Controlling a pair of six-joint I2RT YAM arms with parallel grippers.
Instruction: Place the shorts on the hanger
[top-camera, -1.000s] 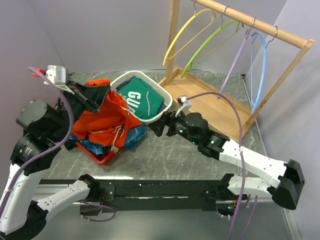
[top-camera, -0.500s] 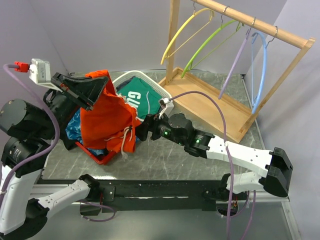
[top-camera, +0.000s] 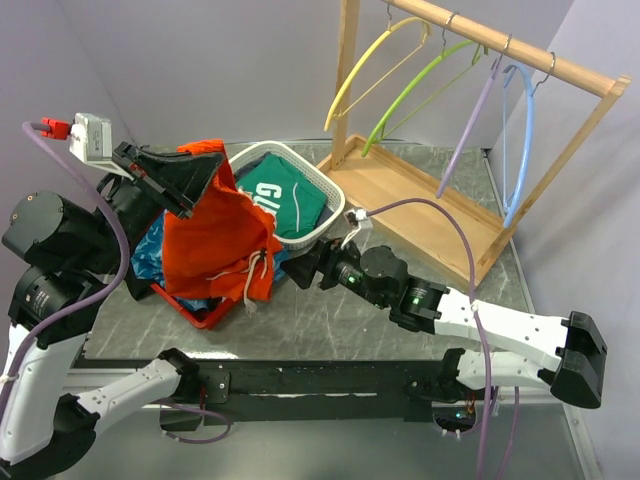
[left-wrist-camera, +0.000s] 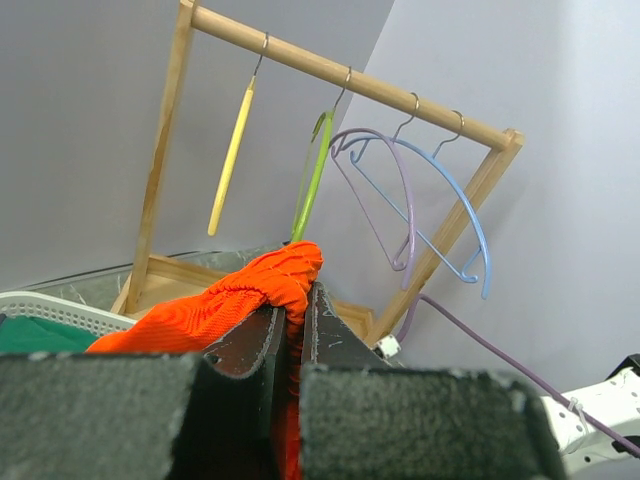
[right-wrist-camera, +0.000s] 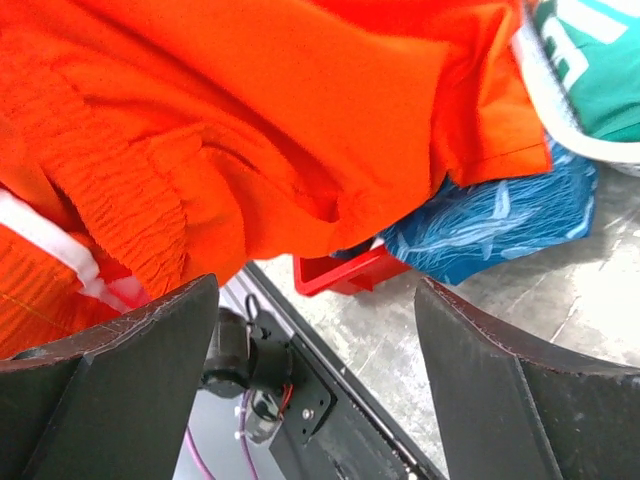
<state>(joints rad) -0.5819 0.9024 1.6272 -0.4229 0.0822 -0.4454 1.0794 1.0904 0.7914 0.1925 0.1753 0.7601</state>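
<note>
Lifted clear of red bin (top-camera: 200, 314) since a second ago, shorts (top-camera: 215, 235) hang from left gripper (top-camera: 190, 200), clenched on upper edge, right gripper (top-camera: 303, 268) spread and empty, just beside lower hem, yellow hanger (top-camera: 362, 72) well apart on wooden rack (top-camera: 390, 185).

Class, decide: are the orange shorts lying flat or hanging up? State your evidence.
Hanging. The left end effector is shut on their top edge, and the shorts droop bunched over the red bin.

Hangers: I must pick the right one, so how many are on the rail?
4, all on the wooden rail: yellow hanger at the left end, then green hanger, purple hanger, light blue hanger rightmost. None seems hidden.
</note>
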